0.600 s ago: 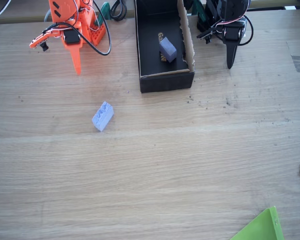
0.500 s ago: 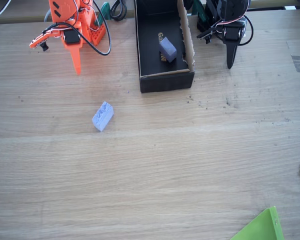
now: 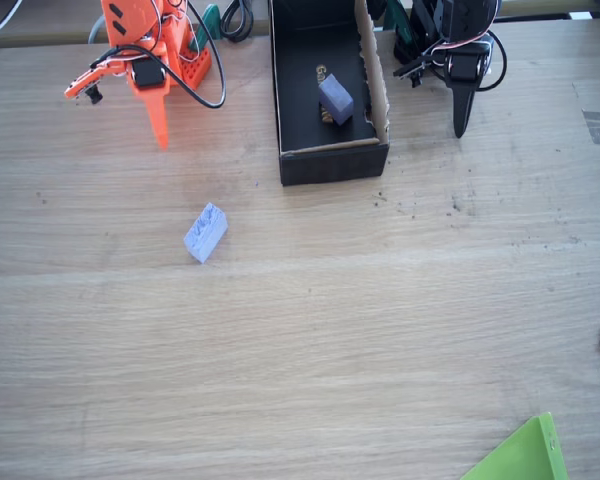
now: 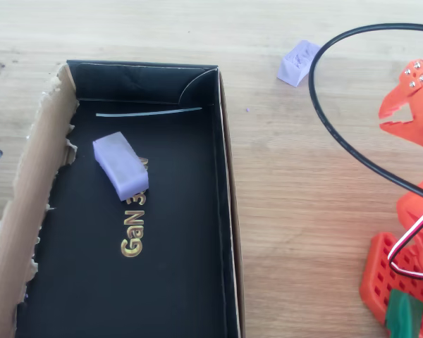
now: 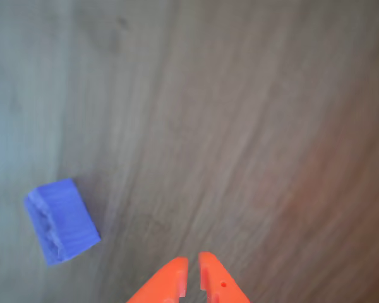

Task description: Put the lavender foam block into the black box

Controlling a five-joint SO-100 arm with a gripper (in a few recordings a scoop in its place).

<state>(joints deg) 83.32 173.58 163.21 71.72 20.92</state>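
The lavender foam block lies alone on the bare wooden table, well apart from the black box and below-left of it in the fixed view. It is a small oblong pale brick; the wrist view shows one face rough and jagged, though blurred. The orange gripper hangs above the wood, fingertips nearly touching with a thin slit between, empty, the block off to its left. Inside the box sits another, smoother lavender block on the black floor.
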